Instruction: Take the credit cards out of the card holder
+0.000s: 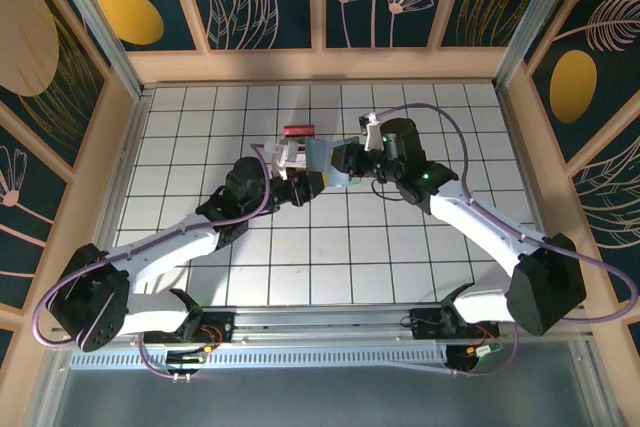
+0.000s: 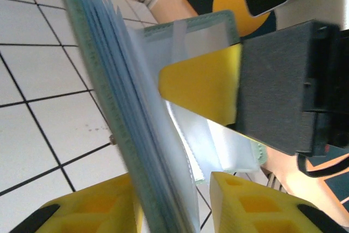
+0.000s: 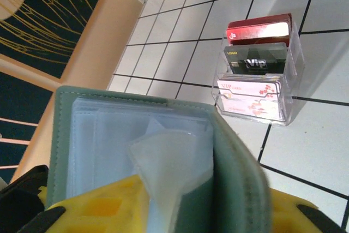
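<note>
In mid-air, right tool (image 3: 191, 211) clamps card holder (image 3: 136, 118); left tool (image 2: 174, 208), ajar, straddles it.

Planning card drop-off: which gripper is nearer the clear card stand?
Left. The left gripper sits just nearside of the card stand; the right gripper lies farther right, past the card holder.

Up top, the fixed camera looks down from behind the arms (image 1: 170, 244) across the whole tiled table (image 1: 300, 267). Both wrist cameras crowd the same card holder (image 2: 136, 135): the left sees it edge-on, the right faces its open inside, with the clear card stand (image 3: 256, 69) beyond.
</note>
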`<act>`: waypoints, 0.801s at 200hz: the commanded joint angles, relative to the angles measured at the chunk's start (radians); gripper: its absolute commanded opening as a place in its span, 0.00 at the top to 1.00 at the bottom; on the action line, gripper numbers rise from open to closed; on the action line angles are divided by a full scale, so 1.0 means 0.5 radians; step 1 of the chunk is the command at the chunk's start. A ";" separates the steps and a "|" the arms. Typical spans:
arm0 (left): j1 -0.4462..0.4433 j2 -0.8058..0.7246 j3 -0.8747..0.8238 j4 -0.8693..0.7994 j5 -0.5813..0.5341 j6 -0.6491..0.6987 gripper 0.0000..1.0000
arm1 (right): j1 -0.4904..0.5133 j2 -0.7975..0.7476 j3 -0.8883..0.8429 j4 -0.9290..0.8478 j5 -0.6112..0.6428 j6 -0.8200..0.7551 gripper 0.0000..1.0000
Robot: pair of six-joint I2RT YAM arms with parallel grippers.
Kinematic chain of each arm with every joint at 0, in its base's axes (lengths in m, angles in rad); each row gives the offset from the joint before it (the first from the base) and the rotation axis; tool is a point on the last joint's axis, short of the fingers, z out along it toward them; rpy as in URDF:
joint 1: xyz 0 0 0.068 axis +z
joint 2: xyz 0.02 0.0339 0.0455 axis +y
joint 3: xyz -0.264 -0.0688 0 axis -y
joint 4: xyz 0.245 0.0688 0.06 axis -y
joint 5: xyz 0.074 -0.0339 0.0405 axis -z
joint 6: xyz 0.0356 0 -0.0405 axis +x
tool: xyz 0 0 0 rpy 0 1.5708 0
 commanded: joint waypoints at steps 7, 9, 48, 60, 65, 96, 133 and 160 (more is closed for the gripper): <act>-0.003 -0.043 -0.024 0.137 0.009 -0.007 0.69 | -0.025 -0.090 -0.056 0.171 -0.166 0.056 0.69; -0.005 -0.041 -0.025 0.138 0.008 -0.009 0.70 | -0.028 -0.091 -0.057 0.173 -0.172 0.059 0.70; -0.005 -0.053 -0.031 0.138 -0.023 -0.023 0.76 | -0.032 -0.124 -0.091 0.190 -0.179 0.050 0.75; -0.005 -0.066 -0.037 0.137 -0.035 -0.019 0.79 | -0.041 -0.143 -0.099 0.182 -0.164 0.047 0.75; -0.006 -0.072 -0.044 0.137 -0.041 -0.019 0.80 | -0.045 -0.146 -0.103 0.176 -0.161 0.044 0.72; -0.006 -0.086 -0.066 0.132 -0.054 -0.002 0.86 | -0.045 -0.176 -0.106 0.196 -0.191 0.035 0.37; -0.005 -0.077 -0.060 0.183 0.028 -0.004 0.88 | 0.019 -0.152 -0.091 0.221 -0.209 -0.002 0.28; -0.005 -0.091 -0.057 0.229 0.082 -0.016 0.77 | 0.021 -0.124 -0.114 0.247 -0.206 0.018 0.54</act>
